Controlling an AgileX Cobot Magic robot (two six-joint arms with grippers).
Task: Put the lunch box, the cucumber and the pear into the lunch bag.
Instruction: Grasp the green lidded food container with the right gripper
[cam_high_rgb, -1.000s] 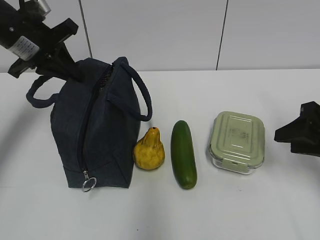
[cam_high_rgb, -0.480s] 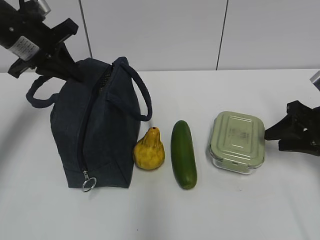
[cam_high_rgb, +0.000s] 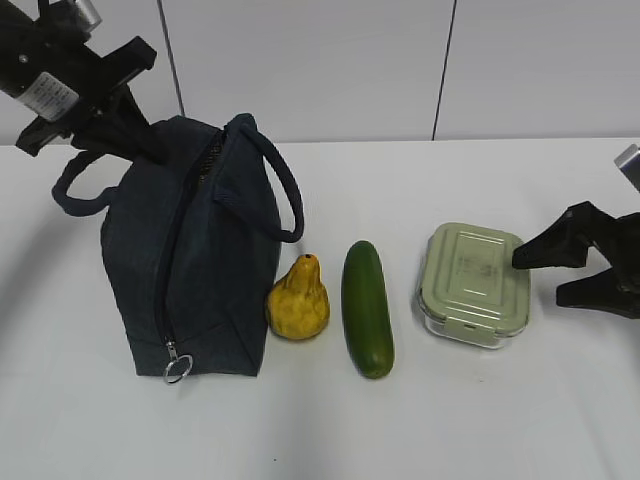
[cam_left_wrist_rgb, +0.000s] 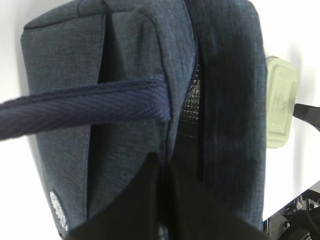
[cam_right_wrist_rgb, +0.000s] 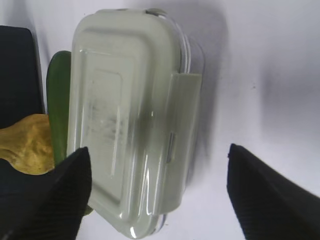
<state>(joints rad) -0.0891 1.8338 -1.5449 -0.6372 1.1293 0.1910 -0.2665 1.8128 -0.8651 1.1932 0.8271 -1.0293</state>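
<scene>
Right gripper (cam_high_rgb: 552, 272) has moved in from the table's right edge since prev. frames, now just beside the lunch box (cam_high_rgb: 474, 282), fingers spread wide, nothing held; wrist view shows both black fingertips (cam_right_wrist_rgb: 55, 200) flanking the box (cam_right_wrist_rgb: 132, 125) w/o touching it. Left gripper (cam_high_rgb: 125, 125) unchanged at top rear of the lunch bag (cam_high_rgb: 190, 270), fingers (cam_left_wrist_rgb: 145, 200) pinched narrow on the bag's fabric edge by the zip opening, foil lining (cam_left_wrist_rgb: 192, 107) visible in the gap. Bag stands upright at left on the white table (cam_high_rgb: 330, 430), zip part open at top, ring pull (cam_high_rgb: 176, 369) low near front. Pear (cam_high_rgb: 298, 300) sits touching or just beside bag's right side; cucumber (cam_high_rgb: 366, 308) lies near it, apart from box. All three items outside the bag.
</scene>
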